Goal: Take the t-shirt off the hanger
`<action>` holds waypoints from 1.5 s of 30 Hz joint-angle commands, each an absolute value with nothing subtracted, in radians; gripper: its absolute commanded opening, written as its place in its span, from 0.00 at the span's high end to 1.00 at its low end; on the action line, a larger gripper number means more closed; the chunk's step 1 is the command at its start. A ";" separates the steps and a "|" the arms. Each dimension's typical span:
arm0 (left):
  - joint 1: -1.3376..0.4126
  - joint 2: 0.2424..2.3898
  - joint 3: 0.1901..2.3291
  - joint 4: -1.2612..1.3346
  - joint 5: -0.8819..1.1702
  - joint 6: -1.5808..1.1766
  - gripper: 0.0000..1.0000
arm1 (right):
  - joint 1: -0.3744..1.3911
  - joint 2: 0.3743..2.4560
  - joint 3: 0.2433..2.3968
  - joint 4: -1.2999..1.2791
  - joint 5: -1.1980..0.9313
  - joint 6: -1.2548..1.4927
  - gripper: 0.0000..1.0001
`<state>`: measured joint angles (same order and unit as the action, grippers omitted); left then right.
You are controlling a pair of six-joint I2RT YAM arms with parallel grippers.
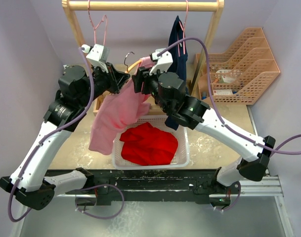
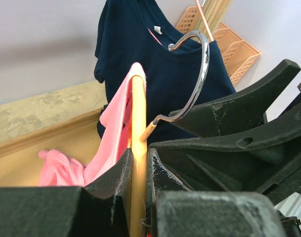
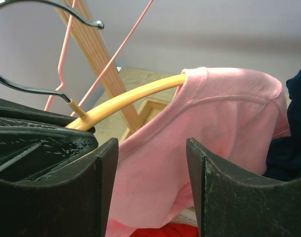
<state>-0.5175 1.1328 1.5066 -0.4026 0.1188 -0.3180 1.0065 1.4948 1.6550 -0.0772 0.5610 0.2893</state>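
Note:
A pink t-shirt [image 1: 115, 113] hangs from a yellow hanger [image 1: 134, 65] with a metal hook, held up in front of the rack. My left gripper [image 1: 124, 79] is shut on the yellow hanger [image 2: 137, 148], with the shirt's pink edge [image 2: 113, 133] draped beside it. My right gripper [image 1: 136, 81] is open. Its fingers [image 3: 91, 192] stand either side of the pink shirt's shoulder [image 3: 209, 123], which still sits on the hanger's arm [image 3: 125, 98].
A white basket [image 1: 185, 155] below holds a red garment [image 1: 149, 143]. A navy t-shirt [image 1: 177, 44] hangs on the wooden rack [image 1: 143, 6], next to an empty pink hanger [image 1: 98, 27]. Orange file trays [image 1: 244, 69] stand at the back right.

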 commanded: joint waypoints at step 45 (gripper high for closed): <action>-0.517 0.997 1.448 -0.418 0.200 -0.266 1.00 | 0.803 1.508 1.944 -0.118 0.860 0.045 1.00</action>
<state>-0.5182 1.0565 1.4239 -0.3965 0.1600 -0.2943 0.8871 1.5028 1.8515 -0.1501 0.7883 0.1524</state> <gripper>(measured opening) 0.118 0.008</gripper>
